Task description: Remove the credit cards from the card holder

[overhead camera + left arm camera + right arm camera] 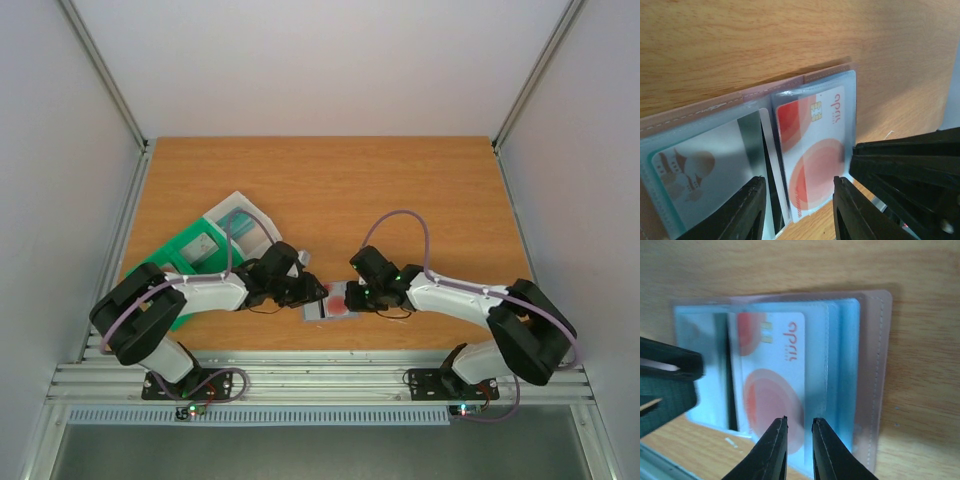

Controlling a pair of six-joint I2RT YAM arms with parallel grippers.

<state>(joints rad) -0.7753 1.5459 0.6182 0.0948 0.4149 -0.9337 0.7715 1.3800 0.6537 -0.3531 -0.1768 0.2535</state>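
Progress: nothing out yet, no card seen loose on counter (400,180). Location: card holder (328,303) open flat, lower centre of overhead view, between both hands. Contents: clear sleeves (840,365) loaded; red-and-white card (812,150) in one, picture card (695,185) in next. Hands: left hand (799,200) half open, straddling red-and-white card, gripping nothing; right hand (800,422) nearly closed at that card's near edge, pinch or not, cannot tell. Also green tray (175,255) at left of overhead view, contents unclear.
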